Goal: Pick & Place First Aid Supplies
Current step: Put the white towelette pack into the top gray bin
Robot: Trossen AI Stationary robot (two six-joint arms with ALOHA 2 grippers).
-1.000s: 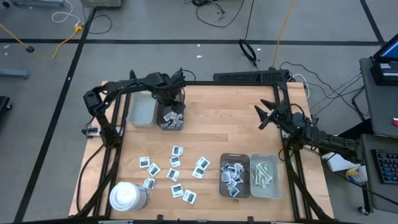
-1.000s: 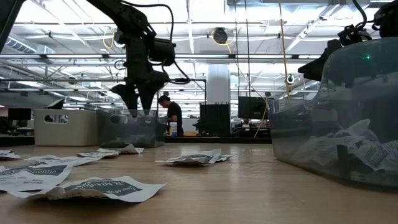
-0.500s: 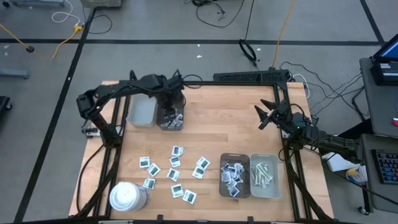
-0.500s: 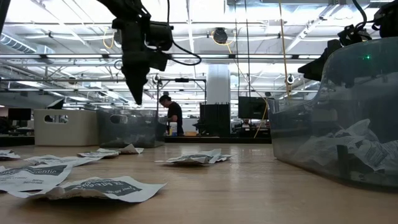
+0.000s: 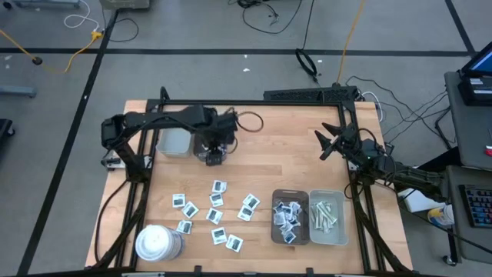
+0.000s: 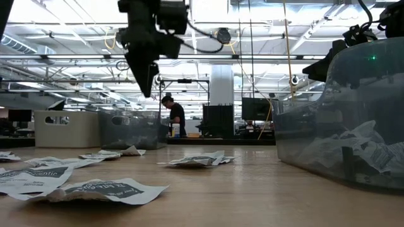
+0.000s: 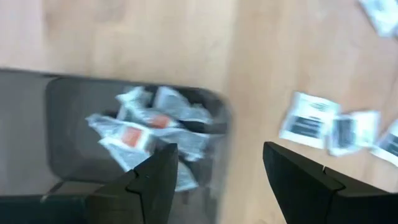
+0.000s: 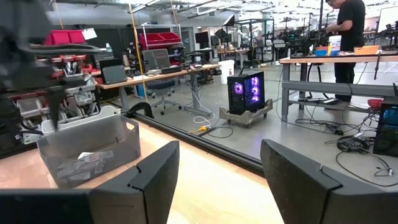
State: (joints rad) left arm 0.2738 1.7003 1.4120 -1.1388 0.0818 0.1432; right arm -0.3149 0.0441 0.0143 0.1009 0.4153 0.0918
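The left gripper (image 5: 217,150) has lifted clear of the dark far tray (image 7: 68,134), jaws open and empty, swinging toward the loose packets (image 5: 216,209) mid-table. That drop looks done; next pick likely. The right gripper (image 5: 328,143) waits open, far right.

White packets (image 5: 216,213), dark-blue print; grey tray (image 5: 290,216); white cylinder (image 5: 156,243).

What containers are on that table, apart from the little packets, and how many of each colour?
pale trays: 2
dark trays: 2
white cylinder: 1
Total: 5
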